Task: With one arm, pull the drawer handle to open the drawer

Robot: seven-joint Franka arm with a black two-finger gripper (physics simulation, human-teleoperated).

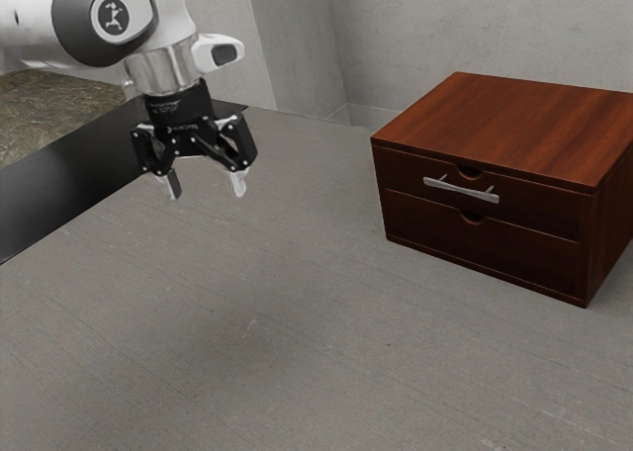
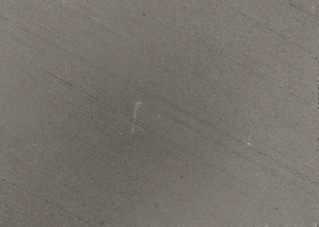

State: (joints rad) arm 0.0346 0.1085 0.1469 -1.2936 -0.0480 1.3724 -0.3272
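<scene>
One dark panel [image 1: 59, 189] — near end effector [image 1: 206, 188]

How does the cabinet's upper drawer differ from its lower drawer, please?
The upper drawer carries a silver bar handle; the lower drawer has none. The upper drawer sits just under the cabinet top, the lower drawer at the base. Both are reddish-brown wood, shut, each with a notch in its top edge.

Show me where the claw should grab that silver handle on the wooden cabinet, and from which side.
Probably the middle of the handle, between its two posts. It is a level bar standing off the upper drawer front, so the open claw should come at that front from the exterior view's left, one finger above the bar and one below.
</scene>
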